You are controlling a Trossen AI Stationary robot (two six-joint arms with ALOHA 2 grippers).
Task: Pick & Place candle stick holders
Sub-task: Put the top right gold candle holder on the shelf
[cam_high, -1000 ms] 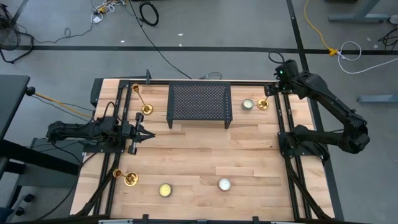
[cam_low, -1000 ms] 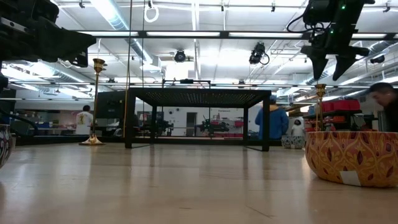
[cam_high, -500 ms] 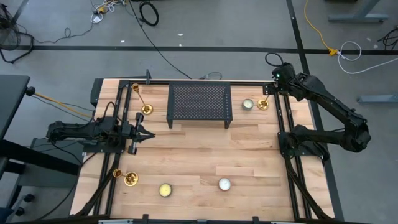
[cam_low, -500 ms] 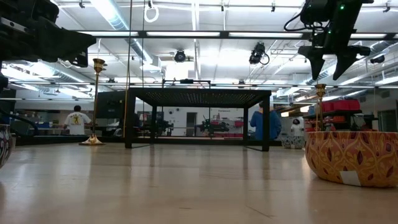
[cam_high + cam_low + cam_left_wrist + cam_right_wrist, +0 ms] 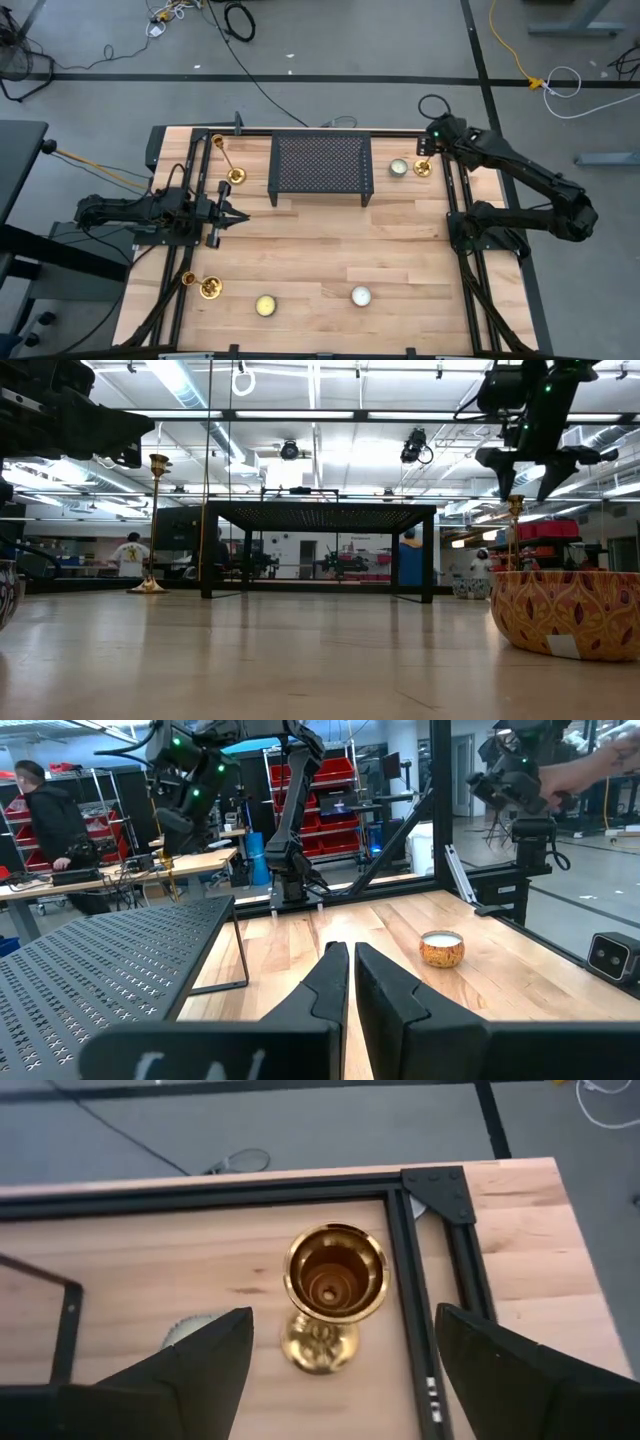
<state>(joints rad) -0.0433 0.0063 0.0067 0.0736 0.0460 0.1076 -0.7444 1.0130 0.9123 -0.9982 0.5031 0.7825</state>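
With its fingers spread above the shiny brass candlestick holder [image 5: 334,1295] at the frame's upper right, the right gripper [image 5: 340,1355] should descend centred, then close on the stem.

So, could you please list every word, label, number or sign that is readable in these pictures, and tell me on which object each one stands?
There is no readable text in any view.
Pale label on the patterned orange ceramic bowl: shows no legible writing.
Pale marks on the black bar under the left gripper: too blurred to read.
Shiny gold candle stick holder, black mesh metal rack: no markings visible.
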